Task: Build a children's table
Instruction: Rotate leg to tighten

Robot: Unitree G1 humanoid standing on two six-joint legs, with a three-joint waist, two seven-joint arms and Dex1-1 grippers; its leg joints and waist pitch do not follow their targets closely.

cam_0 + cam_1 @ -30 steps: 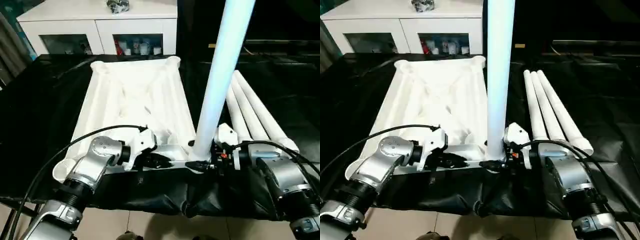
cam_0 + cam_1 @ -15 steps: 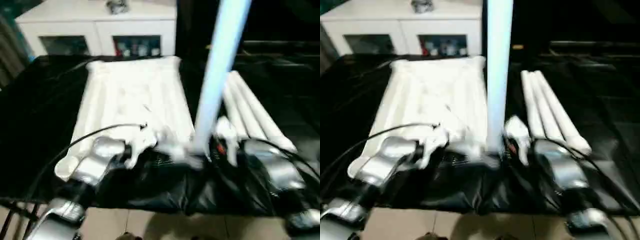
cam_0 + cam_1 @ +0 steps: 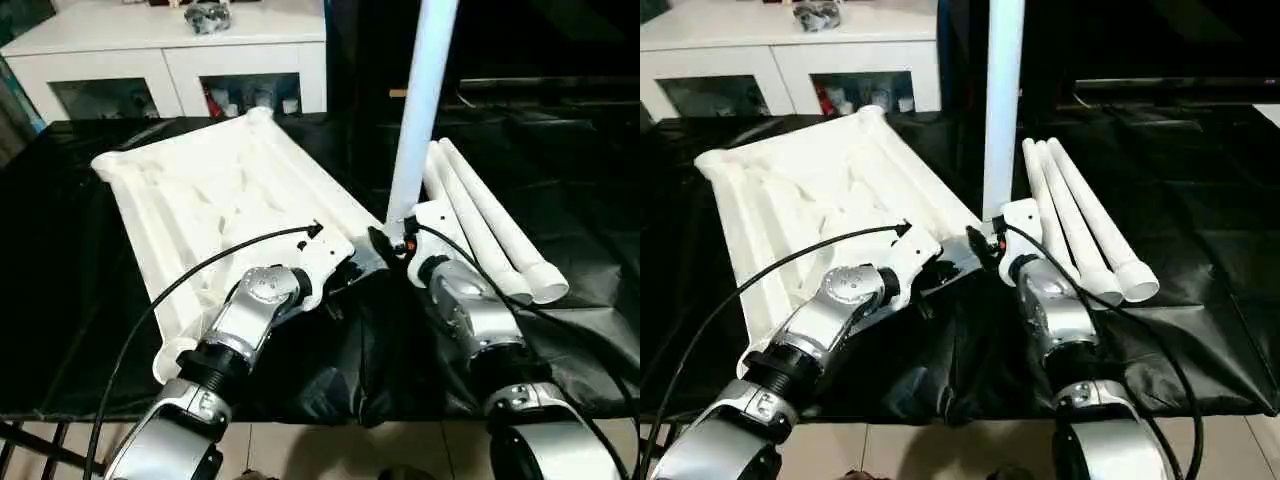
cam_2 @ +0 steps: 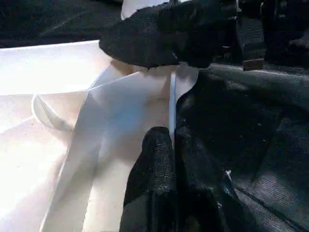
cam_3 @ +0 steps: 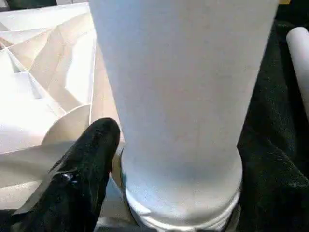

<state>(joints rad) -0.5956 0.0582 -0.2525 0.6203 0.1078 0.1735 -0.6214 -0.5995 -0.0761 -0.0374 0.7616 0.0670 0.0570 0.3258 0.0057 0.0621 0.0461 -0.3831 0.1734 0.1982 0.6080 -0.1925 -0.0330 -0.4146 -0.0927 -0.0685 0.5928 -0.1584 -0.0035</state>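
Note:
The white tabletop (image 3: 200,200) lies ribbed side up on the black cloth, skewed, with its far end toward the left. One white leg (image 3: 420,110) stands upright in the near right corner socket (image 5: 178,212). My right gripper (image 3: 392,238) is shut on that leg's base, with one black finger (image 5: 87,179) against its side. My left gripper (image 3: 350,265) is shut on the tabletop's thin rim (image 4: 171,104) beside that corner, and a finger (image 4: 154,164) presses the rim. Three more legs (image 3: 480,220) lie side by side to the right.
A white cabinet (image 3: 180,60) stands behind the work table. Black cloth (image 3: 560,180) covers the table and hangs over its front edge, with tiled floor (image 3: 300,450) below. A black cable (image 3: 180,290) arcs over my left forearm.
The tabletop has turned, its far end swinging left and the leg's corner moving away from the front edge. Both grippers went forward with it. The camera also shifted.

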